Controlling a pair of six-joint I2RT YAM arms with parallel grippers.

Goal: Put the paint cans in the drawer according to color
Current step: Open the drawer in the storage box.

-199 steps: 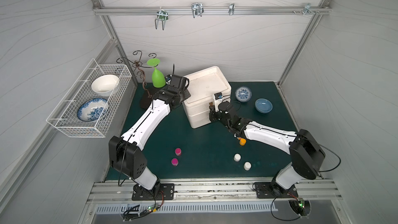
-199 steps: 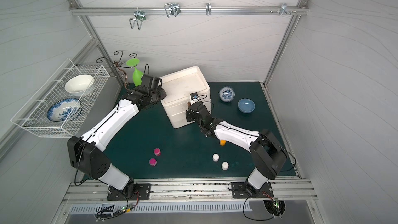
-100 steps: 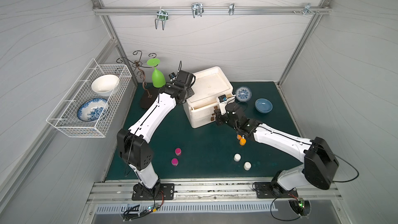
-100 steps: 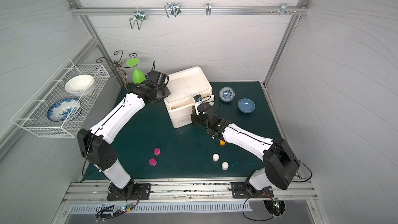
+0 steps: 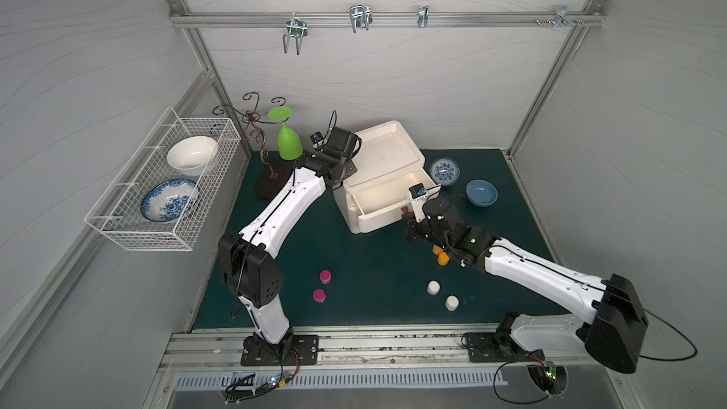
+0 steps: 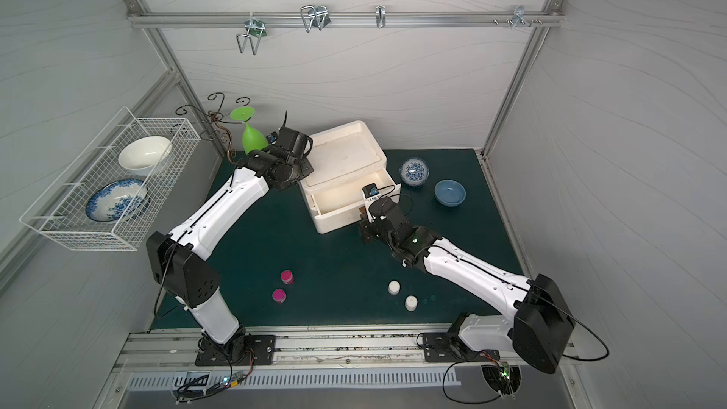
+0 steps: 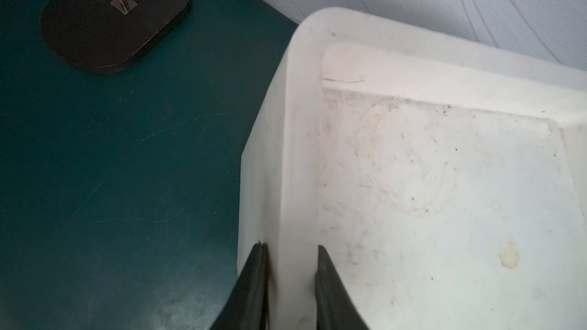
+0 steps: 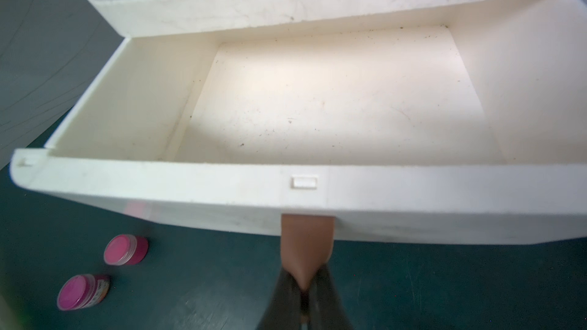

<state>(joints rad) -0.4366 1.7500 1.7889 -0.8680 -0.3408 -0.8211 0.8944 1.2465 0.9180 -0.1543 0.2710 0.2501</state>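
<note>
**Observer:** Where does each claw sit?

**Operator:** Left wrist view: my left claw [image 7: 291, 247] is clamped across the raised side rim of the drawer chest [image 7: 413, 185]. One finger lies outside the wall and one inside the recessed top. Right wrist view: my right claw [image 8: 304, 284] is pressed together on the brown tab handle [image 8: 306, 239] of the top drawer [image 8: 317, 96], pinching its tip.

**Observer:** And the drawer itself?

**Operator:** In both top views I see the chest standing at the back of the green surface [image 5: 373, 261]. Its top drawer is pulled out toward the arm bases. The drawer's white floor shows in full in the right wrist view.

**Observer:** Where are the paint cans?

**Operator:** All six stand on the surface, outside the chest.
- The two magenta cans [image 5: 325, 276] [image 5: 319, 295] are close together, in front of the chest on the left arm's side.
- The two white cans [image 5: 433, 287] [image 5: 451, 303] are near the front edge on the right arm's side.
- The two orange cans [image 5: 443, 258] [image 5: 437, 249] are touching or nearly so, tucked beside my right arm's wrist and partly hidden by it.
</note>
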